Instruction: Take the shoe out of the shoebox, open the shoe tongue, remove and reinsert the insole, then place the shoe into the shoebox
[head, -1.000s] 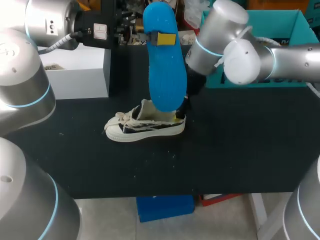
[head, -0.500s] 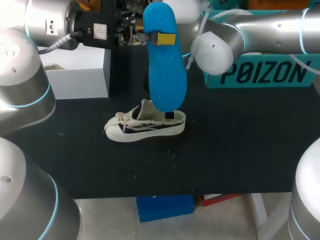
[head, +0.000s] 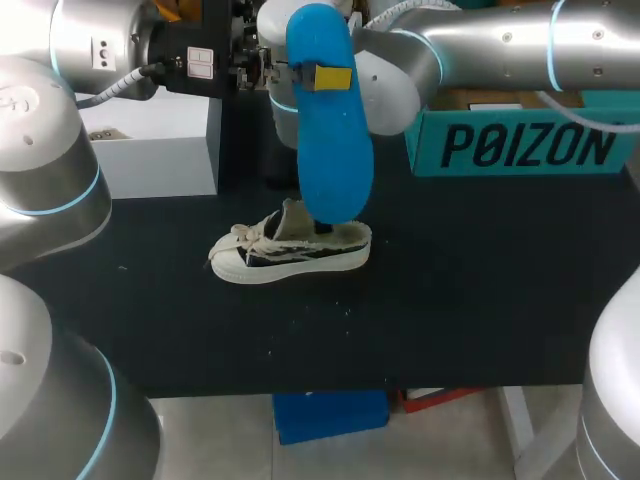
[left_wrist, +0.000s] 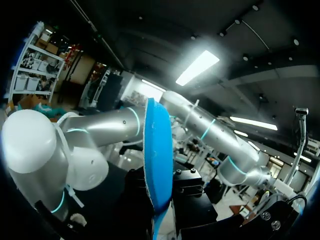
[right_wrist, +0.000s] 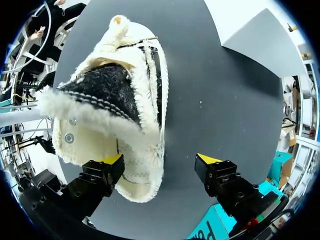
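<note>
Currently, left hand (head: 325, 77) clamps blue insole (head: 330, 150) upright above shoe (head: 290, 255) on bench (head: 480, 290); right hand (right_wrist: 160, 160), spread wide and empty, over shoe.

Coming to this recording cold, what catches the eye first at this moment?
The bright blue insole stands out most: the left gripper holds it upright, its lower end just over the shoe's opening. Below it, the fleece-lined white shoe sits on the black table. The right gripper hangs open above the shoe, and the teal shoebox stands at the table's far right.
</note>
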